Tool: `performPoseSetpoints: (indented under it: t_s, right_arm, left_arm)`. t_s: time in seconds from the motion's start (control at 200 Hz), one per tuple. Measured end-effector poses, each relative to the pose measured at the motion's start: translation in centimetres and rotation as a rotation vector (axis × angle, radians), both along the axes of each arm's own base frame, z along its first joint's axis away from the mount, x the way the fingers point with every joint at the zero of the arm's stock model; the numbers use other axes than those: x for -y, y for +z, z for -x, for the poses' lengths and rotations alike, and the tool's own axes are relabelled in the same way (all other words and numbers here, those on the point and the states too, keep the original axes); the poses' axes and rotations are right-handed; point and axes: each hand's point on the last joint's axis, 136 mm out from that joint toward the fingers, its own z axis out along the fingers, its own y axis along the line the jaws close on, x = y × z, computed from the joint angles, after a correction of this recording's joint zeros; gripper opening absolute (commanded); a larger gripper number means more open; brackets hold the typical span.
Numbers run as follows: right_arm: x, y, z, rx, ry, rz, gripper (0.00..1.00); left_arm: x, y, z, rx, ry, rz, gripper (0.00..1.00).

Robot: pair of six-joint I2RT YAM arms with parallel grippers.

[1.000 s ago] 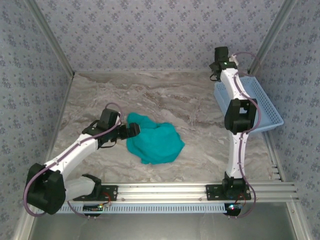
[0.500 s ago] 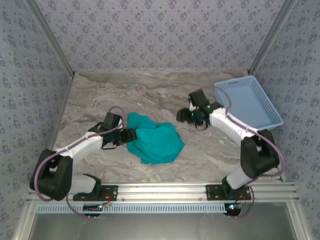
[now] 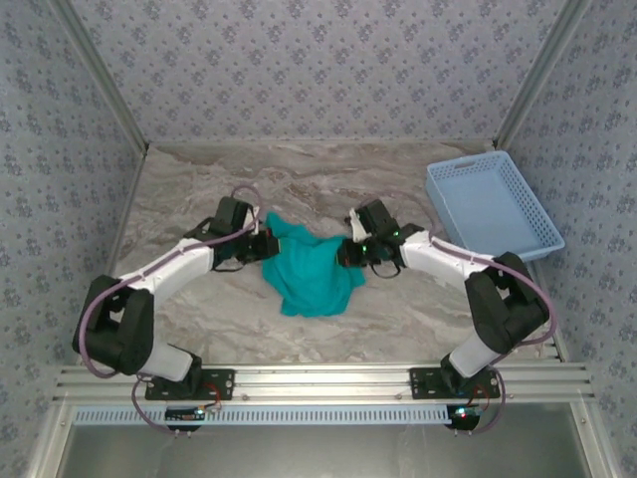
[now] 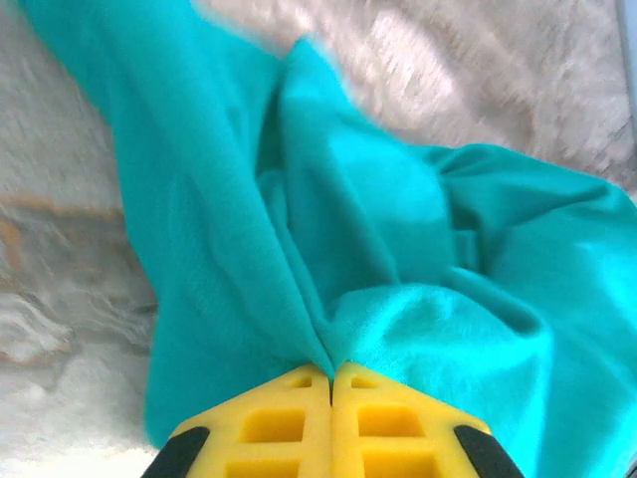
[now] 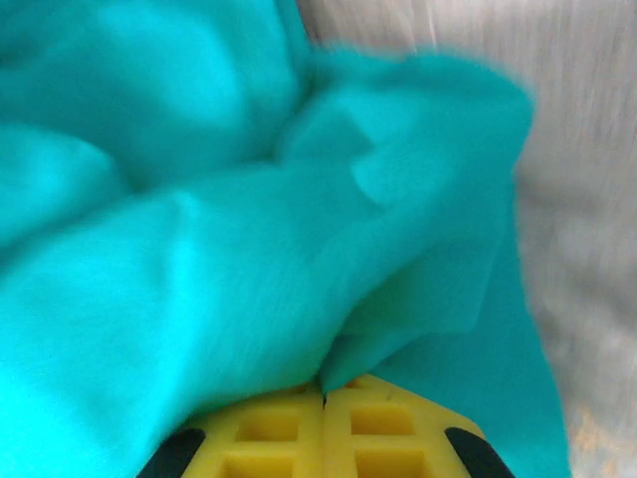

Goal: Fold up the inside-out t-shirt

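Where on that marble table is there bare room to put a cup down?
Bare: the far strip of table between back wall and teal t-shirt, and the near strip between shirt and metal rail. Crowded: the middle, where left gripper and right gripper pinch the shirt, and the right edge, taken by the blue mesh basket.

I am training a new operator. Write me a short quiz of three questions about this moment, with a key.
1. True or false: the t-shirt lies flat and fully spread.
2. The left gripper is: A open, B shut on the t-shirt, C shut on nothing.
3. Which side of the table holds the blue basket, the robot's left or right?
Key: 1 false, it is bunched; 2 B; 3 right.
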Motion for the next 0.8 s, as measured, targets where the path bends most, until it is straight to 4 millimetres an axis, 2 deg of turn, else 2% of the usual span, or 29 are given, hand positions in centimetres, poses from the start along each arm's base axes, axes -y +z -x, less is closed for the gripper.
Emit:
performPoseSetpoints:
  t_s: [0.05,0.115,0.2,0.265,0.325,0.35,0.37,0.385,0.415,0.45,0.48,0.505,0.6,0.66,0.72,0.8]
  right_arm:
    - [-0.2,3.8,-2.3,0.101,-0.011,-0.007,0.00]
    - [0.1,10.2,-5.5,0.265,-0.047,-0.031,0.00]
    - [1.8,17.1,-7.3,0.444,-0.104,-0.049,0.00]
    - [3.4,20.2,-7.0,0.527,-0.147,-0.043,0.00]
    - [4.5,21.0,-6.1,0.563,-0.170,-0.034,0.00]
    - [4.8,20.7,-5.6,0.564,-0.174,-0.026,0.00]
    - [5.1,20.1,-5.1,0.561,-0.174,-0.018,0.00]
    - [5.3,19.5,-4.7,0.555,-0.175,-0.010,0.05]
    - [5.5,17.6,-3.8,0.532,-0.171,0.011,0.16]
    - [5.8,14.9,-2.7,0.490,-0.165,0.042,0.29]
    - [6.0,12.1,-1.8,0.442,-0.157,0.074,0.34]
    - [6.3,9.8,-1.0,0.402,-0.147,0.103,0.36]
    - [8.3,0.6,2.8,0.192,-0.135,0.227,0.46]
    - [9.8,-2.6,4.8,0.094,-0.137,0.296,0.51]
    - [10.5,-3.4,5.4,0.059,-0.143,0.330,0.55]
    - [10.1,-2.3,4.4,0.081,-0.147,0.323,0.58]
  left_arm:
    - [-0.5,2.9,-1.4,0.058,0.011,0.001,0.00]
    - [-1.5,7.7,-3.3,0.167,0.039,0.000,0.00]
    - [-3.1,14.0,-4.6,0.326,0.087,-0.011,0.00]
    - [-4.0,17.0,-4.0,0.417,0.111,-0.014,0.00]
    - [-4.6,18.2,-2.6,0.465,0.123,-0.005,0.00]
    - [-4.7,18.1,-2.0,0.475,0.125,0.001,0.02]
    - [-4.9,17.6,-1.5,0.474,0.126,0.003,0.08]
    - [-5.0,17.1,-1.2,0.470,0.126,0.005,0.14]
    - [-5.1,15.6,-0.5,0.454,0.127,0.006,0.29]
    - [-5.3,13.1,0.4,0.415,0.126,0.004,0.55]
    - [-5.5,10.4,1.3,0.368,0.130,-0.001,0.73]
    - [-5.7,8.3,2.1,0.325,0.134,-0.009,0.82]
    - [-6.8,-0.7,5.7,0.109,0.149,-0.058,0.90]
    - [-7.7,-4.4,8.4,-0.004,0.161,-0.090,0.96]
    - [-8.3,-5.3,9.6,-0.039,0.176,-0.107,1.00]
    - [-8.7,-3.9,9.2,0.014,0.197,-0.107,1.00]
